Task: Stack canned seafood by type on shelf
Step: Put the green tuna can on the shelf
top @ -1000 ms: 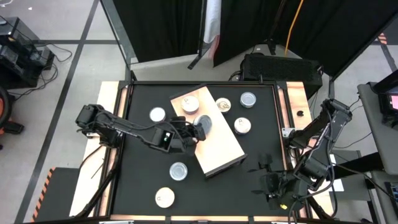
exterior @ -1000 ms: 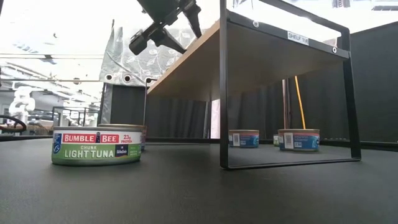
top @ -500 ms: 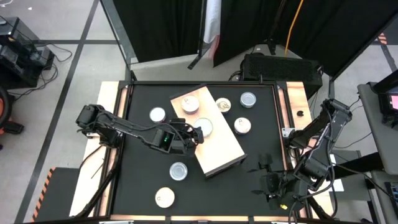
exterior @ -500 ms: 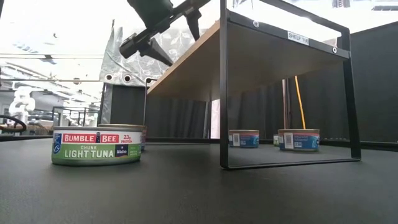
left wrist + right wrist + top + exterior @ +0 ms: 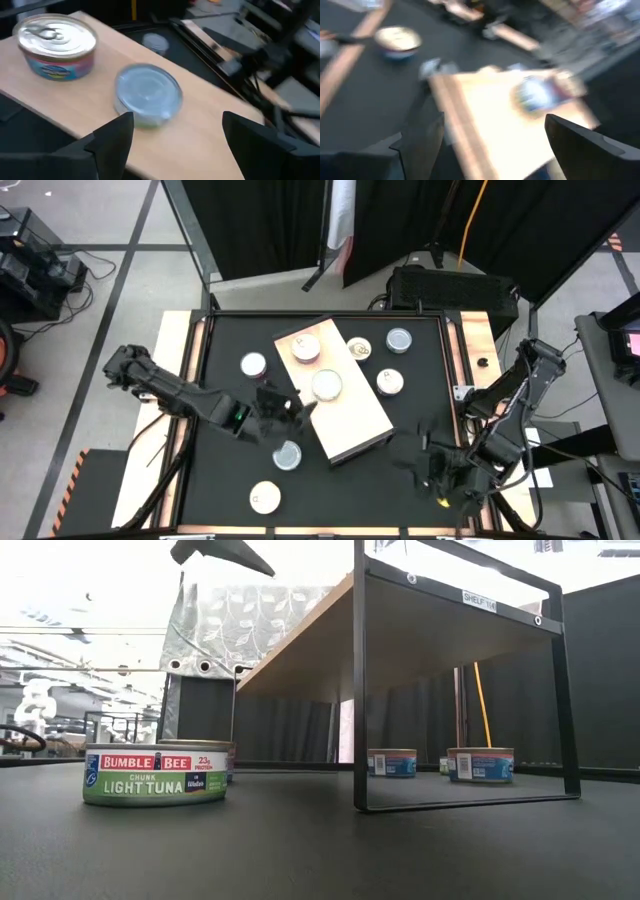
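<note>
While two tins sit on the shelf (image 5: 350, 415), a purple-labelled can (image 5: 305, 348) at its 11 o'clock corner and a bluish-lidded can (image 5: 326, 385) near its middle, six more lie on the black tabletop (image 5: 410, 385): one (image 5: 254, 365) at 9 o'clock of the shelf, two (image 5: 287, 455) (image 5: 265, 498) toward 7 o'clock, three (image 5: 358, 348) (image 5: 399, 339) (image 5: 390, 382) toward 1 and 2 o'clock. The left gripper (image 5: 282, 412) hangs off the shelf's 8 o'clock edge, jaws wide and empty. The right gripper (image 5: 425, 465) waits near the table's 5 o'clock corner, also spread wide and empty.

The next pick is probably the tin just below the left gripper; it should come down centred and square across the rim, since flat cans slip easily. Matching label colour matters before stacking.

The low view shows a Bumble Bee light tuna can (image 5: 155, 775) on the dark matte top. Beyond the table stand black curtains (image 5: 260, 225).
</note>
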### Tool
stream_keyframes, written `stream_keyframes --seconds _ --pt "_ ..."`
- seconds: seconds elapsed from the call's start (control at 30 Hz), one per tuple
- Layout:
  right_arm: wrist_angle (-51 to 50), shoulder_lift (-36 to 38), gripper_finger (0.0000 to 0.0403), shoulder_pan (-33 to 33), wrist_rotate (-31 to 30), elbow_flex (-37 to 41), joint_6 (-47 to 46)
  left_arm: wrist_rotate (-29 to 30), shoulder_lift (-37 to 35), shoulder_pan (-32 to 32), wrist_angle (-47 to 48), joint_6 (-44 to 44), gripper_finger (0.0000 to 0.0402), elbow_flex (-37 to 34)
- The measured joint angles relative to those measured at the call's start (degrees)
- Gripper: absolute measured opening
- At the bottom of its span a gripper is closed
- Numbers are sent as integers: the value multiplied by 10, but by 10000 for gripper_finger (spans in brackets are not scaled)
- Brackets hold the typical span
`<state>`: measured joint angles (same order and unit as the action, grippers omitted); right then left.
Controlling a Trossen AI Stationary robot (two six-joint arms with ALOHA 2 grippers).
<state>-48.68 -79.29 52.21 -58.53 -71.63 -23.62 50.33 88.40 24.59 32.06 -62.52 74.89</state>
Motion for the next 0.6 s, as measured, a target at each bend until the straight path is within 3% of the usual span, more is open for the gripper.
stream_keyframes --seconds 0.07,0.13,0.3,0.43,0.6 --pt "35 0 338 -36 -29 10 48 27 0 30 11 3 301 0" --pt "85 0 338 -86 -11 16 87 62 3 58 20 1 301 0" --pt "255 0 338 -223 152 55 183 178 21 119 16 0 301 -1" --pt "291 0 338 -305 222 75 176 218 40 144 19 1 301 -1" --pt "295 0 320 -373 257 116 142 253 67 168 19 37 301 -1"
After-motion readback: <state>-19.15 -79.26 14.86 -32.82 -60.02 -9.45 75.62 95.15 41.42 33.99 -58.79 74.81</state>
